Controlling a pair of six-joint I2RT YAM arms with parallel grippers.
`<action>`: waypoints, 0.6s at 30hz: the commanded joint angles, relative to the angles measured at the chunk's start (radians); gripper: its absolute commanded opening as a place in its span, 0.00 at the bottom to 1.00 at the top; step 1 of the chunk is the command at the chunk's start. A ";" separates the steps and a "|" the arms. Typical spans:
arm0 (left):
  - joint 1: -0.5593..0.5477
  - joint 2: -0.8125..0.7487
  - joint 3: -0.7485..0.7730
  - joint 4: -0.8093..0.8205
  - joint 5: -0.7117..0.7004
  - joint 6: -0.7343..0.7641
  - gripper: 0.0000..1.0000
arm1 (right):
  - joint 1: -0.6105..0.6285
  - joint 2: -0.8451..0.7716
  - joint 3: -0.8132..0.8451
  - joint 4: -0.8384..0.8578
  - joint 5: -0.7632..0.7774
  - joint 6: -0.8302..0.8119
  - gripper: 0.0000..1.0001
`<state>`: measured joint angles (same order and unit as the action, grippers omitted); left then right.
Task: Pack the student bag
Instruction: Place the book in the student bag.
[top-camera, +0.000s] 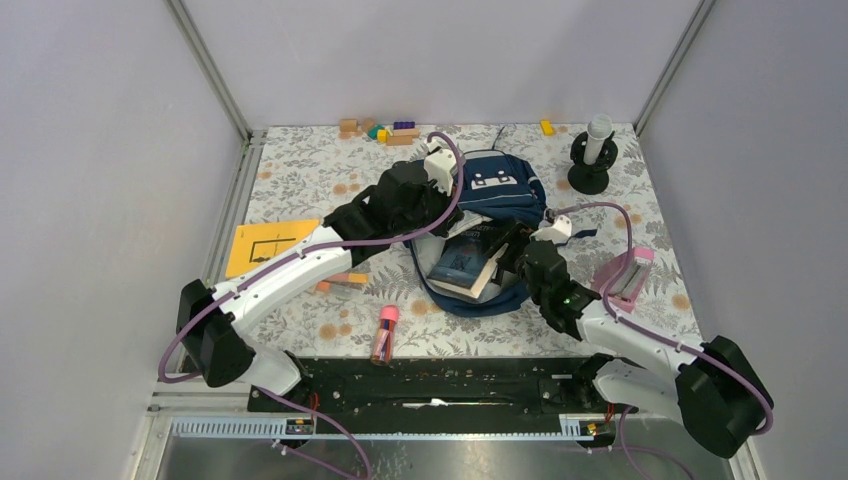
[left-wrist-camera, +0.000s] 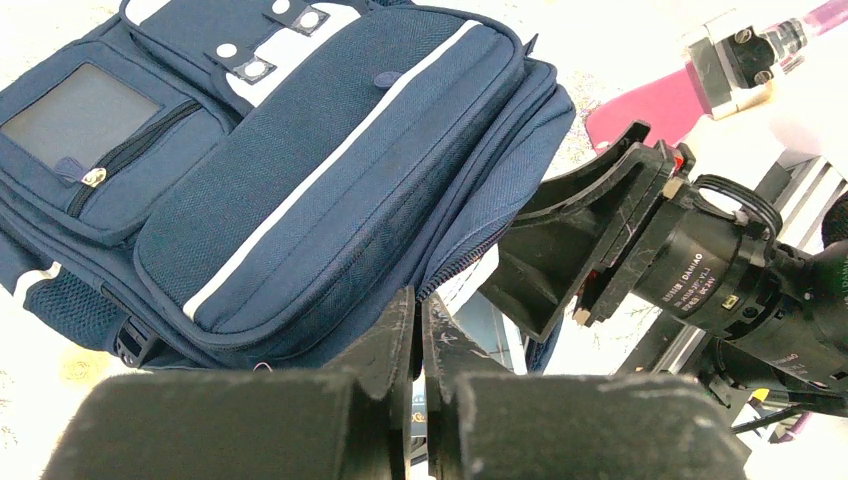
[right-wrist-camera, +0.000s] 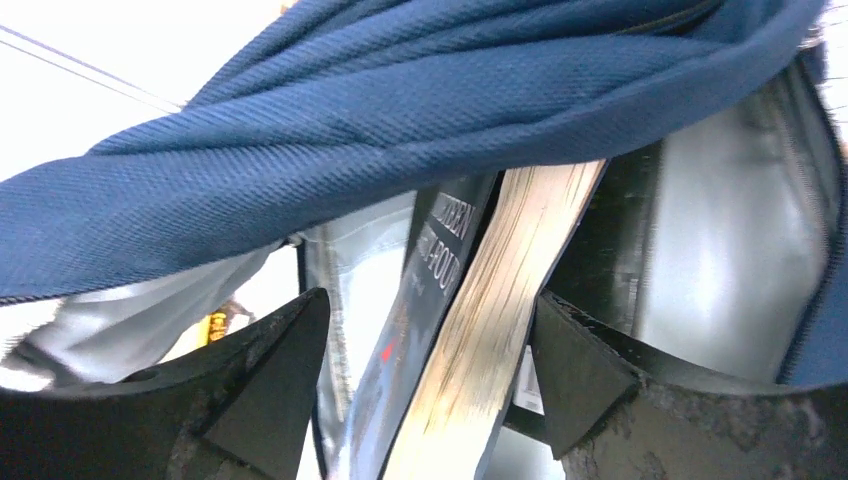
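Floral-patterned table (top-camera: 300, 190) carried the student bag (top-camera: 497, 180) at its middle, with a book (top-camera: 465, 262) half inside its mouth. The right gripper (right-wrist-camera: 430, 300) had its fingers spread either side of the book. The left gripper (left-wrist-camera: 418, 320) had its fingers pressed together at the zip edge. Unsupported, the book might slide out.

You see the student bag (top-camera: 505, 190), a large navy-blue backpack, lying flat near the table's centre, with its front pockets, white patches and pale stripe facing up. Its mouth gapes open toward 6 o'clock, showing silvery-grey lining.
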<state>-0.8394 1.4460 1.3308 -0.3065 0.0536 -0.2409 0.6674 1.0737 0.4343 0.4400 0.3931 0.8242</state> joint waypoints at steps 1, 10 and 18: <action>-0.004 -0.070 0.018 0.109 0.019 -0.014 0.00 | -0.002 -0.057 0.039 -0.095 0.111 -0.098 0.79; -0.004 -0.078 0.017 0.108 0.013 -0.008 0.00 | -0.002 -0.151 0.006 -0.365 0.110 -0.081 0.79; -0.004 -0.074 0.017 0.104 -0.003 0.005 0.00 | 0.008 -0.283 -0.038 -0.403 0.019 -0.200 0.77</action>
<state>-0.8394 1.4460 1.3308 -0.3061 0.0528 -0.2363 0.6670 0.8494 0.3935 0.0864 0.4274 0.7147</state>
